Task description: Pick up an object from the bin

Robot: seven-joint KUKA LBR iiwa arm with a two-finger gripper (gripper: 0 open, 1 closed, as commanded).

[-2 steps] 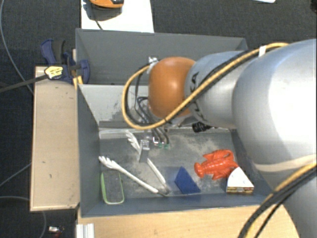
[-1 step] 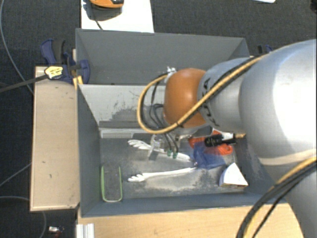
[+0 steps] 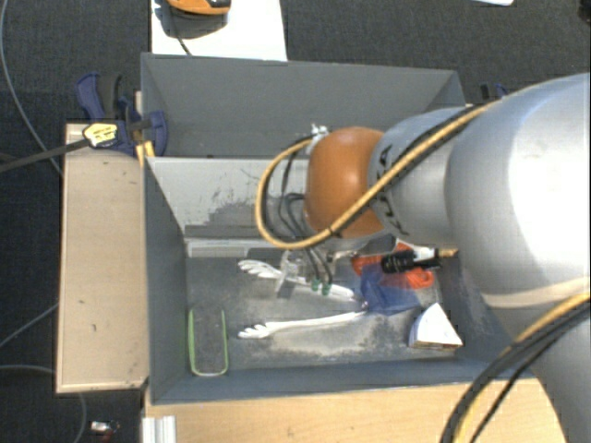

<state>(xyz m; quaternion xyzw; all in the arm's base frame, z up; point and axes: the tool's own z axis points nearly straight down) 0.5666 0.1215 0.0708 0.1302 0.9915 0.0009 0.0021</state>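
As the arm (image 3: 517, 192) reaches in from the right, its orange cover (image 3: 342, 187) and a loop of cables (image 3: 266, 201) hang over the middle of the grey bin (image 3: 277, 109), and the gripper (image 3: 312, 284) sits low beneath them, right down near the floor. Whether it is open or closed I cannot tell from where I stand; the cover and cables crowd that spot. It is over the upper white fork (image 3: 259, 269), which lies across the centre of the floor with its tines pointing left and its handle running under the gripper toward the right. I count two white plastic utensils in all: the second, the lower white utensil (image 3: 300, 324), lies just in front of the first, nearly parallel, apart from it. At the front left corner lies one clear flat piece (image 3: 208, 341) with a green edge, well apart from the rest. To the right, partly under the arm, I make out one blue thing (image 3: 383, 295), one red-orange thing (image 3: 416, 278) just beyond it, with one black stick (image 3: 406, 264) like a marker across it, and one white wedge (image 3: 434, 329) at the front right of the bin.
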